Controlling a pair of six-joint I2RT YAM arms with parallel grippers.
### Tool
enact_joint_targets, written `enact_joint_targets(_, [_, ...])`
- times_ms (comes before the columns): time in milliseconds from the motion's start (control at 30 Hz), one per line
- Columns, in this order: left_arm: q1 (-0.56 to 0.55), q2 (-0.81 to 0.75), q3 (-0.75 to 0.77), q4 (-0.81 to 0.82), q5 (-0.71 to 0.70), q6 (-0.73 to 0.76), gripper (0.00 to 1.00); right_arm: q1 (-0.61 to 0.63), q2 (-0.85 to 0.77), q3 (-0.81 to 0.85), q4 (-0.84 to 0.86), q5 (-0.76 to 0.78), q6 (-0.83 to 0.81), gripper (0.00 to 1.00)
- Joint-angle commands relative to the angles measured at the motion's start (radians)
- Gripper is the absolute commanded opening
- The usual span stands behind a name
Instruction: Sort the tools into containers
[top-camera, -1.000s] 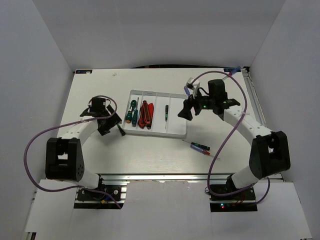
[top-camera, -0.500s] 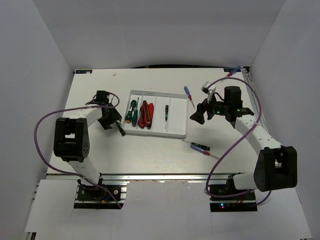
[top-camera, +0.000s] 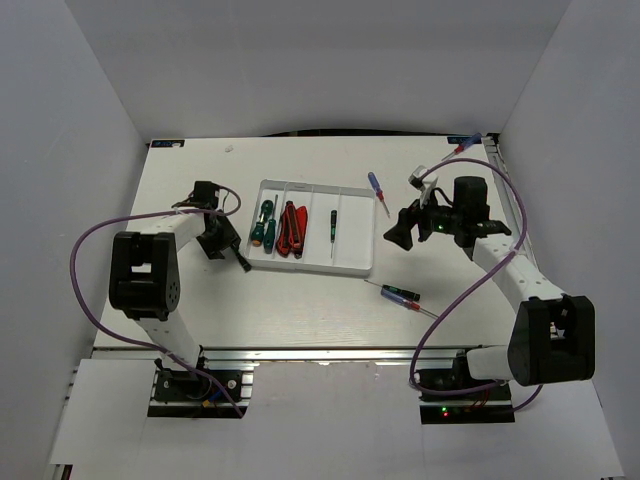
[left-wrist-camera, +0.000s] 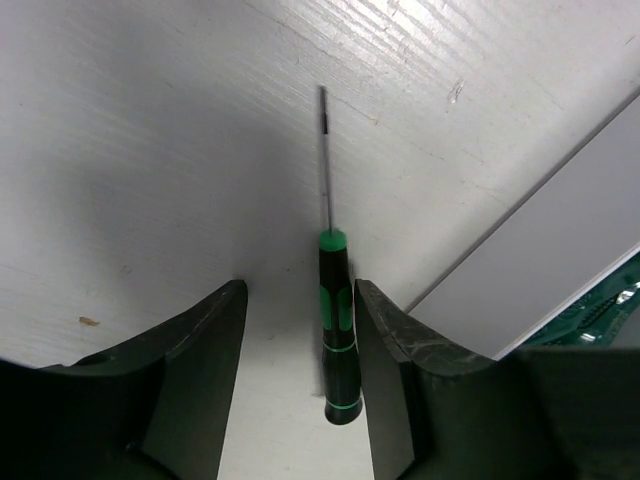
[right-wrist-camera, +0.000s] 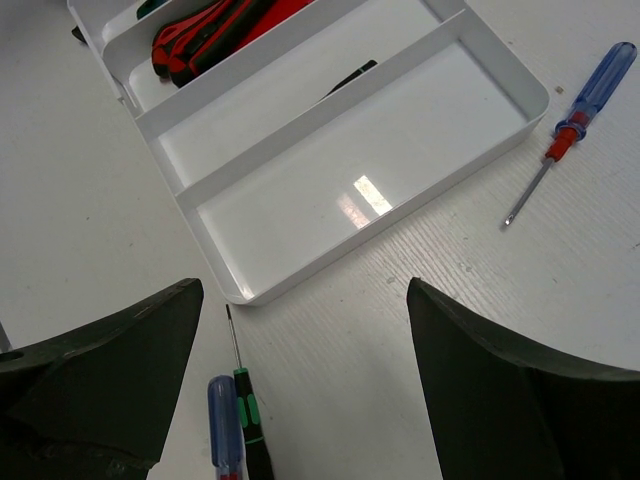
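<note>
The white tray (top-camera: 352, 262) has four long compartments. The left one holds green-handled screwdrivers (top-camera: 262, 226), the second the red-and-black pliers (top-camera: 291, 228), the third a thin dark driver (top-camera: 333, 225), and the right one is bare (right-wrist-camera: 400, 150). My left gripper (top-camera: 228, 248) is open and low over the table, astride a black-and-green precision driver (left-wrist-camera: 338, 330) that lies close to the right finger (left-wrist-camera: 400, 370). My right gripper (top-camera: 400, 228) is wide open and empty, right of the tray. A blue-handled screwdriver (top-camera: 377, 190) lies behind the tray's right end.
A blue-handled screwdriver (top-camera: 400, 293) and a thin green-banded driver (right-wrist-camera: 250, 420) lie together on the table, front right of the tray. The tray's outer wall (left-wrist-camera: 560, 250) runs just right of my left fingers. Purple cables loop beside both arms.
My right gripper has drawn back to the right from the tray, and the blue-handled screwdriver now shows behind it. My left arm has swung its elbow in; its gripper stays by the small driver.
</note>
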Motion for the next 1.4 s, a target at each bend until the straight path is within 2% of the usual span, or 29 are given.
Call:
enact_joint_targets(0, [-0.001, 0.044, -0.008, -0.019, -0.016, 0.030, 0.57, -0.010, -0.036, -0.009, 0.040, -0.017, 0.015, 0.89])
enact_joint_targets(67, [0.001, 0.046, -0.014, -0.019, -0.019, 0.039, 0.52, -0.013, -0.039, -0.012, 0.042, -0.017, 0.018, 0.89])
enact_joint_targets(200, [0.001, 0.037, -0.022, -0.017, -0.033, 0.050, 0.32, -0.019, -0.045, -0.016, 0.042, -0.016, 0.021, 0.89])
enact_joint_targets(233, [-0.001, 0.032, -0.022, -0.017, -0.041, 0.052, 0.24, -0.021, -0.047, -0.018, 0.043, -0.016, 0.021, 0.89])
enact_joint_targets(433, [0.001, -0.003, -0.027, -0.019, -0.051, 0.062, 0.02, -0.026, -0.056, -0.025, 0.043, -0.016, 0.022, 0.89])
enact_joint_targets(733, [-0.001, -0.109, -0.010, -0.020, -0.018, 0.064, 0.00, -0.036, -0.071, -0.035, 0.040, -0.016, 0.019, 0.89])
enact_joint_targets(1033, [-0.016, -0.224, 0.019, 0.012, 0.091, 0.078, 0.00, -0.042, -0.076, -0.033, 0.034, -0.017, 0.012, 0.90])
enact_joint_targets(1367, [-0.120, -0.288, 0.079, 0.041, 0.136, 0.082, 0.00, -0.044, -0.082, -0.028, 0.025, -0.014, 0.002, 0.89])
